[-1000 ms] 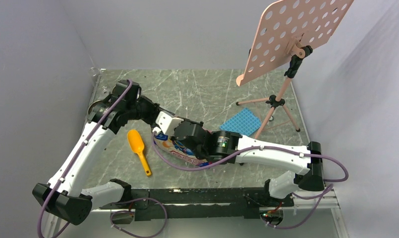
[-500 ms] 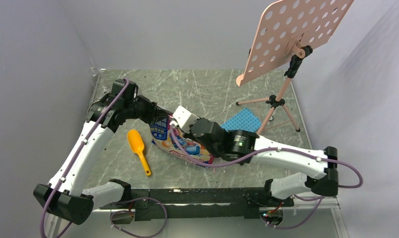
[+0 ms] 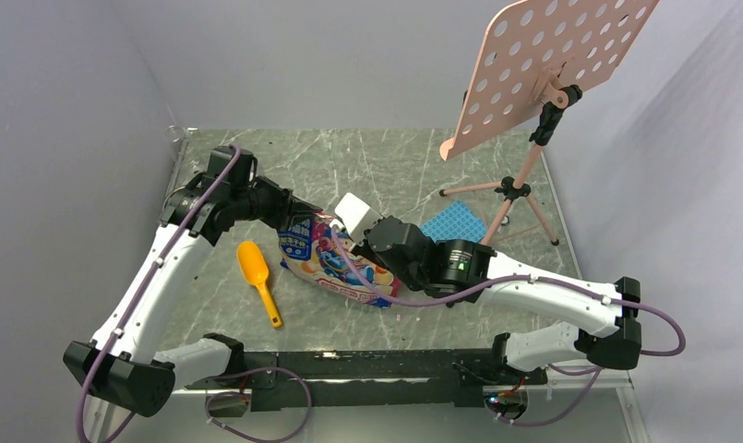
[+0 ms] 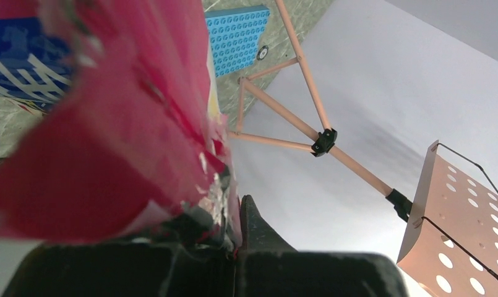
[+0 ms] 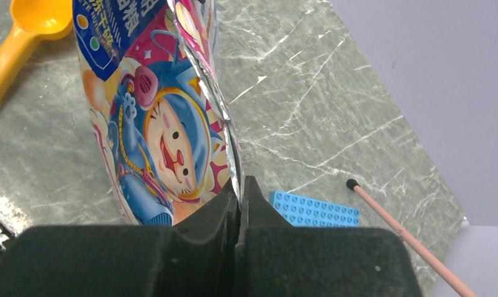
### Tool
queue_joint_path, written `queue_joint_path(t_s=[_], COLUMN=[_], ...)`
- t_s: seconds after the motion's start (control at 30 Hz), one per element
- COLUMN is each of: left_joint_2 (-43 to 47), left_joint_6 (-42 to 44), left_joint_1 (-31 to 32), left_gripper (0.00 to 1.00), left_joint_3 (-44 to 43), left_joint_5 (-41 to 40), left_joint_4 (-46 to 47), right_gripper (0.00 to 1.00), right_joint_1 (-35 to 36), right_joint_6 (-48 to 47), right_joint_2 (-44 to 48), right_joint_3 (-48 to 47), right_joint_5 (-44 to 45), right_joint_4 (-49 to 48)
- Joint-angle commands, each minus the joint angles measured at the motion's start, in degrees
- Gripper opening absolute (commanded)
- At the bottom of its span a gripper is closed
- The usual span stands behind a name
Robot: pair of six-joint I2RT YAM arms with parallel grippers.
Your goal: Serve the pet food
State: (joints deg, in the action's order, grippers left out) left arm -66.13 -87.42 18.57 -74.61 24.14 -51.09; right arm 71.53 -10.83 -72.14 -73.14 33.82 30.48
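Note:
The glossy pink cartoon-printed pouch (image 3: 335, 266) stands tilted on the marble table (image 3: 386, 175), lifted at its top edge. My left gripper (image 3: 301, 218) is shut on the pouch's top edge from the left. In the left wrist view the pink foil (image 4: 110, 124) is pinched in the gripper (image 4: 237, 213). My right gripper (image 3: 347, 220) is shut on the same edge from the right. In the right wrist view the pouch's (image 5: 153, 124) silver seam runs into the gripper (image 5: 239, 189). No kibble shows. The orange-yellow scoop (image 3: 257, 275) lies left of the pouch.
A blue studded plate (image 3: 450, 226) lies right of the pouch, also in the right wrist view (image 5: 314, 210). A pink perforated music stand (image 3: 552, 65) on a tripod (image 3: 506, 189) stands at the back right. Grey walls close in both sides.
The pouch has gone from partly hidden under my right arm to more in view, still standing tilted, top edge lifted. My right gripper has moved a little to the right, away from the left one.

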Motion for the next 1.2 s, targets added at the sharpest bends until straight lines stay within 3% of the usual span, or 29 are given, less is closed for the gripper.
queue_joint_path(t_s=[0.0, 0.07, 0.23, 0.37, 0.6, 0.63, 0.7, 0.9, 1.03, 1.17], left_joint_2=[2.8, 3.0, 4.46, 5.12, 6.55, 7.51, 10.13, 19.31, 18.84, 16.0], left_joint_6=[-21.6, -21.32, -20.55, -19.73, -15.59, -15.17, -15.18, -15.51, -7.95, 4.42], left_joint_1=[-2.74, -2.5, -2.4, -2.47, -2.48, -2.48, -2.53, -4.09, -4.33, -4.33], left_gripper=[0.1, 0.19, 0.4, 0.5, 0.61, 0.67, 0.69, 0.78, 0.83, 0.83], left_joint_3=[-0.79, 0.18, 0.39, -0.78, -5.29, -5.62, -5.41, -3.06, -11.04, -21.24], left_joint_5=[-3.09, -2.34, -3.64, -4.14, -5.03, -5.27, -6.46, -11.56, -19.69, -26.16], left_joint_4=[-2.53, -2.19, -2.45, -3.67, -9.59, -10.64, -12.2, -10.06, -9.66, -9.07], right_gripper=[0.15, 0.26, 0.28, 0.33, 0.7, 0.73, 0.8, 0.97, 1.0, 1.0], right_joint_1=[-1.5, -1.48, -1.52, -1.48, -1.52, -1.48, -1.48, -1.48, -1.48, -1.46], right_joint_6=[2.41, 3.13, 3.91, 3.87, 4.51, 4.85, 5.76, 8.68, 9.37, 8.91], right_joint_2=[5.0, 5.08, 5.7, 6.22, 8.52, 9.31, 10.81, 11.38, 12.56, 13.12], right_joint_3=[-3.73, -4.14, -4.54, -5.04, -7.11, -7.53, -9.08, -16.13, -17.63, -21.04], right_joint_5=[0.34, -0.8, -0.64, -0.99, -3.26, -3.44, -3.54, 8.61, 20.61, 26.41], right_joint_4=[11.3, 11.15, 10.34, 10.54, 13.11, 13.07, 12.67, 12.06, 8.29, 5.9])
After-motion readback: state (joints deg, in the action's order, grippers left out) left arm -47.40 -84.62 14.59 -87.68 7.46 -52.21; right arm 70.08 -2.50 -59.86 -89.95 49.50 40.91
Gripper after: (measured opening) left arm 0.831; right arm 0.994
